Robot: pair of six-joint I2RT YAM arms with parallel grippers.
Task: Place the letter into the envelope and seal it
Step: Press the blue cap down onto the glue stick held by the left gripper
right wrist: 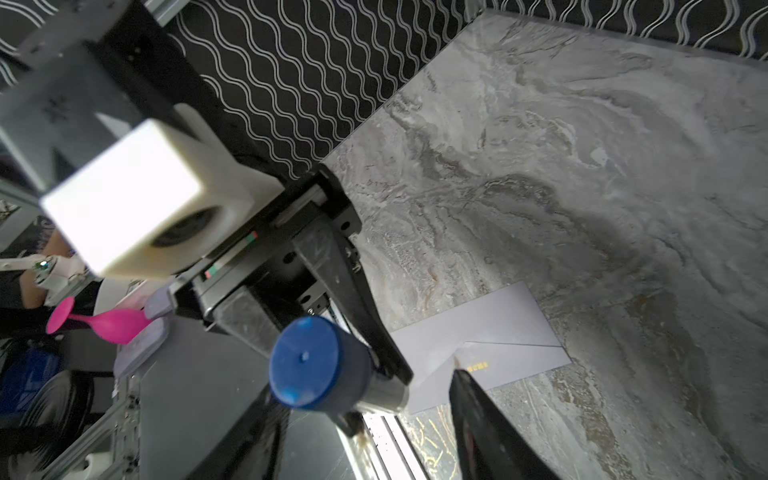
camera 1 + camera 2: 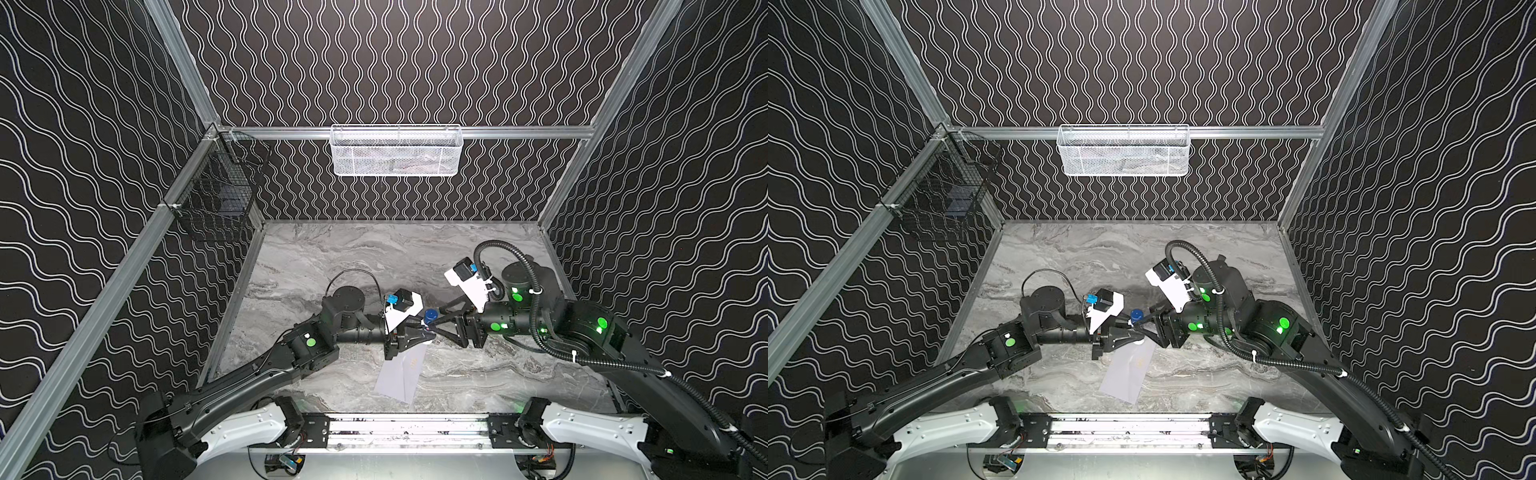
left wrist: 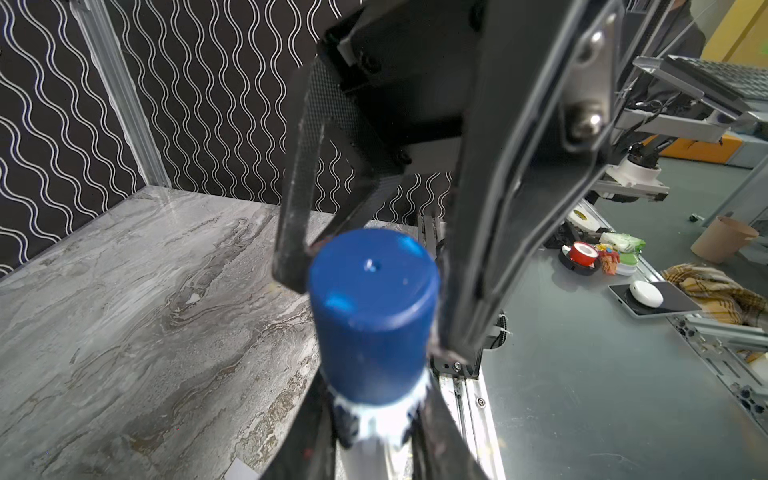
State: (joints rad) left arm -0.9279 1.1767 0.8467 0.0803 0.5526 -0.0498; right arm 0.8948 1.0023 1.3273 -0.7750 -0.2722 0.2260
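Above the middle of the worktop (image 2: 374,257), the two arms meet tip to tip. The left end effector (image 2: 424,332) is clamped on the pale body of a glue stick (image 3: 374,307), whose blue cap (image 1: 307,361) is on. The right end effector (image 2: 437,321) has its fingers spread either side of that cap; in the right wrist view, one finger stands clear of it. The envelope (image 2: 401,376) lies flat and skewed on the worktop just below the left end effector, with the fold lines of its flap showing.
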